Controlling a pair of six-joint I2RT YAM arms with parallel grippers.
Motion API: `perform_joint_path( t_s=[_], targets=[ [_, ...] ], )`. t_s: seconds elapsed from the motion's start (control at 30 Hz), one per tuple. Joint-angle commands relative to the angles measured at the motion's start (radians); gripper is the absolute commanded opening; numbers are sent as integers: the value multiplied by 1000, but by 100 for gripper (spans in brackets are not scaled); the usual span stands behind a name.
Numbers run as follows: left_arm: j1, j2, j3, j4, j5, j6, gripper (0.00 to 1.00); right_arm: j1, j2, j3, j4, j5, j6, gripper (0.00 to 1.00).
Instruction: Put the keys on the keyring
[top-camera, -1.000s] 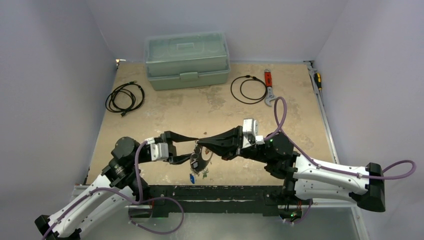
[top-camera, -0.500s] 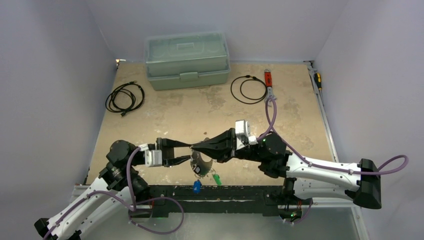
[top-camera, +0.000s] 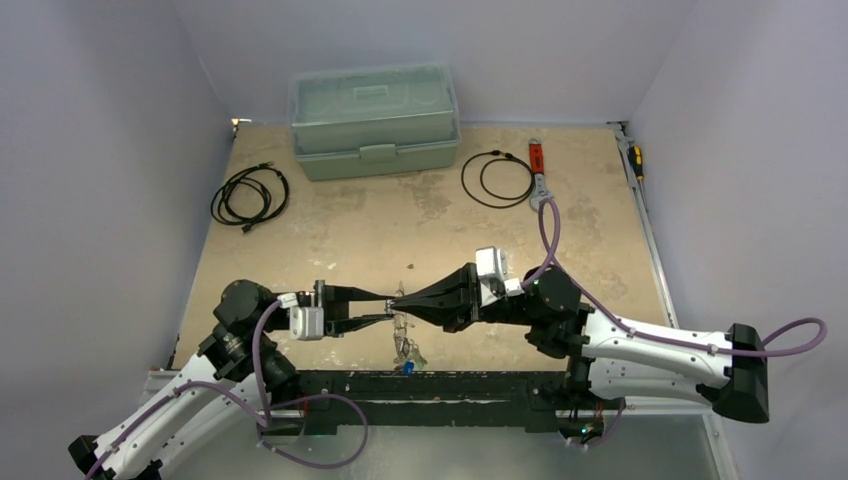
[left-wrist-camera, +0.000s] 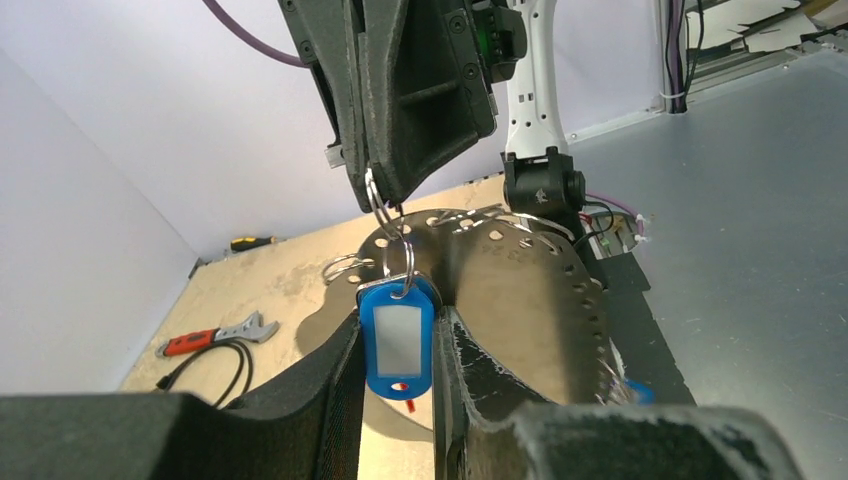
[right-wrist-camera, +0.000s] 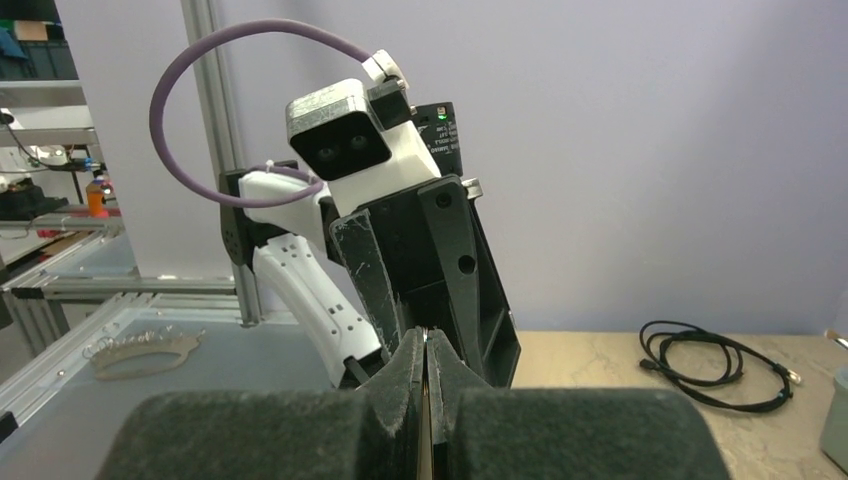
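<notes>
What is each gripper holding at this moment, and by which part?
The right gripper pinches the keyring by its top. The left gripper has closed on the blue tag.

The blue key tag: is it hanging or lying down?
Hanging: the blue tag dangles from the keyring pinched by the right gripper.

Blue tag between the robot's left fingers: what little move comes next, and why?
Probably open the right gripper: the blue tag hangs between the left fingers, from a silver ring pinched by the right gripper, and the left gripper has already closed on the tag.
</notes>
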Motion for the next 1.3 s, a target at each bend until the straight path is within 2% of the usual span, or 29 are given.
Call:
perform_joint_path(
  t_s=[0.0, 0.33, 0.4, 0.57, 0.7, 0.77, 0.97, 1.1, 1.27],
  targets=[
    [-1, -4, 21, -40, -19, 48, 0, -2, -74, -14, 5, 48, -33, 0],
    [-1, 6, 46, -103, -110, 88, 0, -1, -96, -6, -181, 150, -82, 0],
    [-2, 12, 50, -112, -130, 94, 0, -2, -77, -1, -198, 179, -83, 10],
    [-2, 29, 63, -130, -165, 112, 0, -1, -38, 17, -240, 197, -83, 45],
    [-1, 45, 76, -145, -192, 128, 0, -1, -54, 4, -254, 242, -84, 64],
    [-1, 61, 85, -149, -201, 132, 0, -1, -76, -10, -253, 259, -84, 71],
    [-1, 161, 148, -216, -288, 148, 0, -1, -187, -78, -239, 395, -68, 78],
    [-1, 251, 201, -233, -372, 137, 0, -2, -262, -126, -229, 545, -38, 79],
    [-2, 395, 296, -224, -471, 114, 0, -2, -336, -170, -222, 657, -13, 79]
  ],
)
